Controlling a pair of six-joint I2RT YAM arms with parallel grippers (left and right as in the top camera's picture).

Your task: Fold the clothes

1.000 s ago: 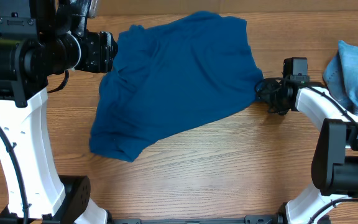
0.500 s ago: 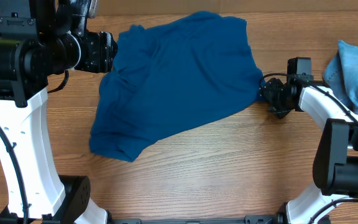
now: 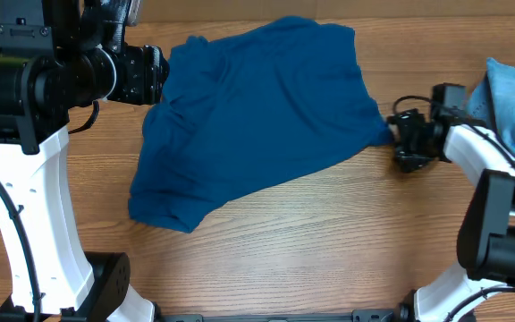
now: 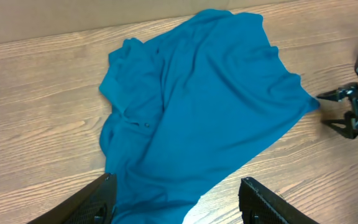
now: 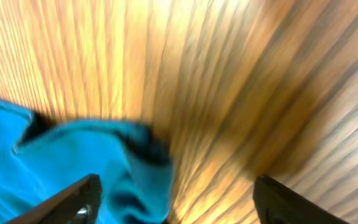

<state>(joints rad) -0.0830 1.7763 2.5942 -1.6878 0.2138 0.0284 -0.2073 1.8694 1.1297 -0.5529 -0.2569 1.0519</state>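
Observation:
The clothes here are a deep-blue shirt point(image 3: 257, 112), lying spread and rumpled over the middle of the wooden table, also seen in the left wrist view point(image 4: 197, 106), cut off at the bottom edge. My left gripper point(image 4: 179, 205) hangs high above the shirt's far-left part, open, with nothing between its fingers. My right gripper point(image 3: 401, 139) sits low at the shirt's right corner point(image 3: 384, 132) and is open. In the right wrist view that corner point(image 5: 129, 168) lies bunched between the wide jaws of the right gripper point(image 5: 179, 205), nearer the left finger point(image 5: 73, 199). The picture is blurred.
A pale blue denim garment point(image 3: 512, 103) is heaped at the table's right edge, just behind the right arm. The left arm's black wrist point(image 3: 132, 76) stands over the table's far left. Bare wood point(image 3: 329, 241) runs along the front.
My right gripper has moved slightly to the right, and the shirt's right corner has come along with it. The left arm has not moved.

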